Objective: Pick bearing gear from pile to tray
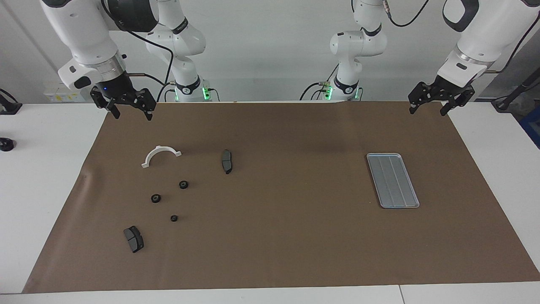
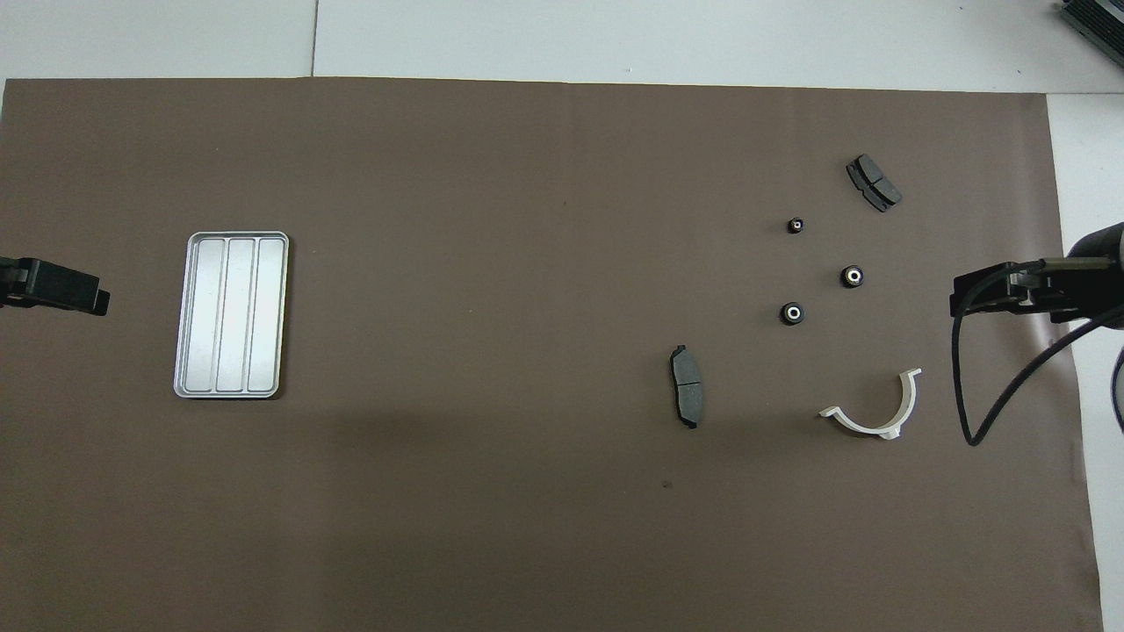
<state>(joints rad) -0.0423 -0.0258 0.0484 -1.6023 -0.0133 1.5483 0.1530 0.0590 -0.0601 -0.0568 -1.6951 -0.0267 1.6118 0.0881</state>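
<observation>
The pile lies toward the right arm's end of the brown mat. In it are three small black bearing gears (image 1: 183,184) (image 1: 155,198) (image 1: 174,218), also seen from overhead (image 2: 793,313) (image 2: 852,276) (image 2: 796,226). The silvery grooved tray (image 1: 392,180) (image 2: 231,314) lies toward the left arm's end with nothing in it. My right gripper (image 1: 131,113) (image 2: 966,298) hangs open and holds nothing, over the mat's edge at the pile's end. My left gripper (image 1: 427,110) (image 2: 97,303) hangs open and holds nothing, over the mat's edge at the tray's end.
A white semicircular bracket (image 2: 865,427) and one dark brake pad (image 1: 227,161) (image 2: 687,386) lie nearer to the robots than the gears. A second brake pad (image 1: 133,239) (image 2: 874,183) lies farther out. The brown mat (image 1: 287,236) covers most of the white table.
</observation>
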